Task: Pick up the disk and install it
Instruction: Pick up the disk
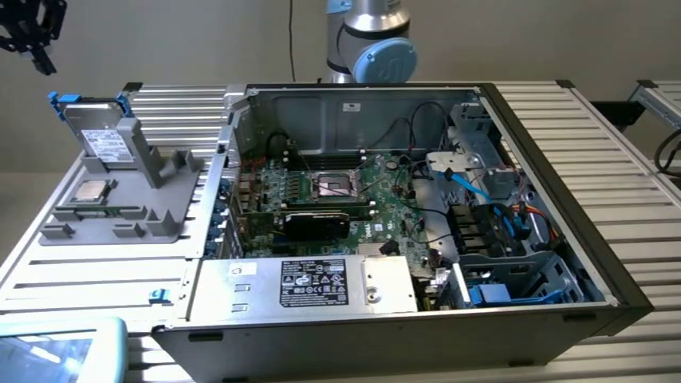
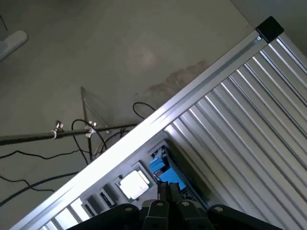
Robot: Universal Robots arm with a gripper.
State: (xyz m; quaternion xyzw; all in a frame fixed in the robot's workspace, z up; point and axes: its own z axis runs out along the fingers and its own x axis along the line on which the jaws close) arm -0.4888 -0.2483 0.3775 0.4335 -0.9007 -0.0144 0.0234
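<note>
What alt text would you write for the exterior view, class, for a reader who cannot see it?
An open computer case sits on a slatted metal table, its motherboard exposed. At the exterior view's left, the disk in its blue frame stands upright in a grey holder, with the shut black gripper high above it, not touching.

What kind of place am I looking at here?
Likely a robotics lab bench for computer assembly: an open computer case sits on a ribbed aluminium table, a grey fixture holds the disk, and a robot arm stands behind the case.
</note>
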